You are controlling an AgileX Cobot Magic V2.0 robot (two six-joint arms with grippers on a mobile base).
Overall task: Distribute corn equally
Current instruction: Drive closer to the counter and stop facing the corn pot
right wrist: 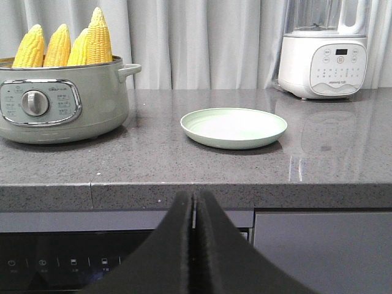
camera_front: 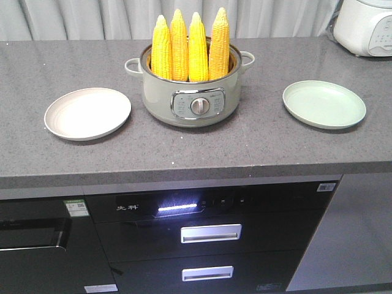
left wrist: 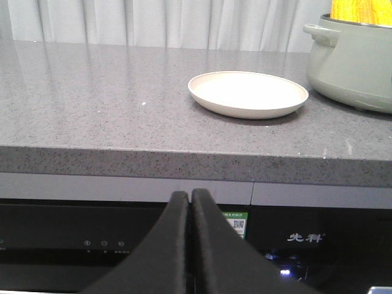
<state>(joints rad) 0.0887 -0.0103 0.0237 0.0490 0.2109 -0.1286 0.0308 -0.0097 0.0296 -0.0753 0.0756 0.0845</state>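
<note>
On the grey countertop (camera_front: 257, 153): beige plate (camera_front: 87, 113) at 9 o'clock of the electric pot (camera_front: 159, 92). Four corn cobs (camera_front: 190, 46) stand upright in the pot, tips up. Green plate (camera_front: 324, 104) at 3 o'clock. Left gripper (left wrist: 189, 202) and right gripper (right wrist: 194, 205) sit below the counter edge, fingers pressed together, holding nothing.

right claw (right wrist: 193, 196) closed | corn (right wrist: 61, 46) upright in pot (right wrist: 67, 119) | green plate (right wrist: 233, 144) beside pot

Grey speckled desk (camera_front: 184, 153) spans the frame, pale pleated curtains (camera_front: 92, 18) behind it along the top. Bottom half is glossy black built-in appliance fronts (camera_front: 55, 257) with two silver-handled drawers (camera_front: 211, 233) and a little glowing light strip (camera_front: 177, 208).
</note>
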